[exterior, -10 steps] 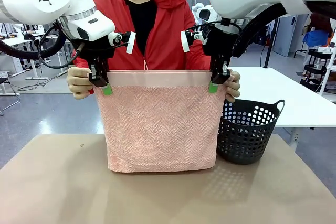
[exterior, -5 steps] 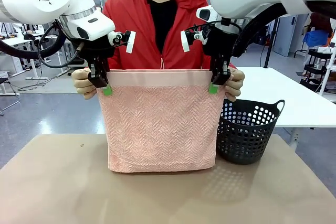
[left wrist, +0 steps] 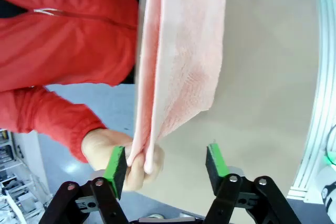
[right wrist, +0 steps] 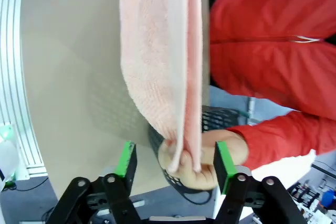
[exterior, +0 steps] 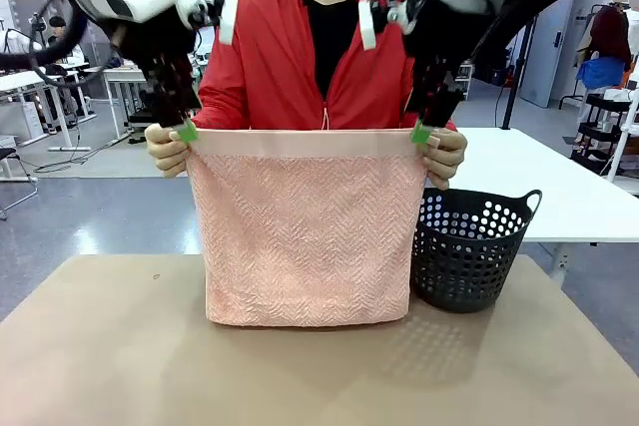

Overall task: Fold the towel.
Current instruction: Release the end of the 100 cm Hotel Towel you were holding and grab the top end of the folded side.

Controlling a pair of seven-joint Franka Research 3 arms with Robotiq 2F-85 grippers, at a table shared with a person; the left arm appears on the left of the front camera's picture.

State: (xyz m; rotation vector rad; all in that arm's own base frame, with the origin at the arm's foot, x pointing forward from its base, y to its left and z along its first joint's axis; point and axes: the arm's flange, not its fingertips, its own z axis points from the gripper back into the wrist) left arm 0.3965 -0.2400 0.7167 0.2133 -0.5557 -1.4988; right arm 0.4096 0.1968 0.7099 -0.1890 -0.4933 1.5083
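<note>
The towel (exterior: 305,231) hangs upright as a folded salmon-pink panel, its lower edge resting on the table (exterior: 120,356). A person in a red jacket pinches its two top corners: one hand (exterior: 166,151) at picture left, the other hand (exterior: 444,155) at picture right. My left gripper (exterior: 186,131) hovers just above the left corner, open. In the left wrist view the towel (left wrist: 178,51) and the hand (left wrist: 105,150) sit beyond my open left gripper (left wrist: 165,163). My right gripper (exterior: 420,133) is open above the right corner; the towel (right wrist: 157,51) lies beyond my open right gripper (right wrist: 174,161).
A dark perforated basket (exterior: 467,246) stands on the table right of the towel, close to its edge. A white table (exterior: 559,187) lies behind it. The brown tabletop in front of the towel is bare.
Both grippers went from shut on the towel's top corners to open, and lifted slightly up and outward. The person's hands now hold the towel, which has stayed in place.
</note>
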